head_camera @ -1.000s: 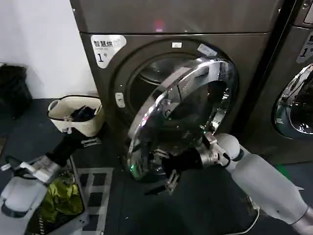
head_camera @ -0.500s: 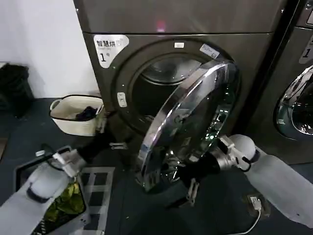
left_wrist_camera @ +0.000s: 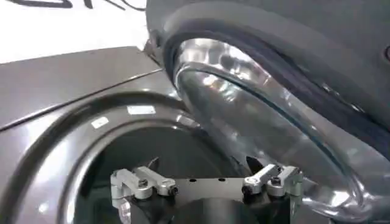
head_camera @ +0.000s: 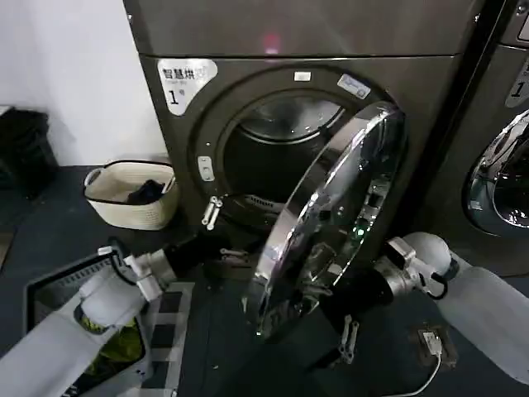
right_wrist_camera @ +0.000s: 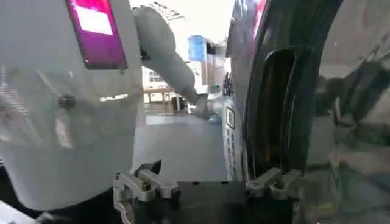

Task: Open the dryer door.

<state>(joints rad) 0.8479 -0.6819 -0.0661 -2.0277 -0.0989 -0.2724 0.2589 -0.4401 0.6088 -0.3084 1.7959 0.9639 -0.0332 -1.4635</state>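
We seem to be in a laundromat: two bronze-grey front-loading machines stand side by side, the nearer one point(head_camera: 297, 165) bearing a numbered label "1" point(head_camera: 183, 81). A cream laundry basket point(head_camera: 132, 194) with dark clothes sits on the dark floor point(head_camera: 50, 240) beside a white wall point(head_camera: 74, 74).

Basket point(head_camera: 132, 194) left of dryer door point(head_camera: 331, 219)

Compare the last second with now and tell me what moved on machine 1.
The chrome-ringed, dark-glass round dryer door has swung further open, showing more of the drum opening. The right pincer slid rightward and lower along the door's bottom edge; the left pincer reached in toward the lower door frame. The cream laundry basket and the neighbouring machine's chrome-ringed door look unmoved.
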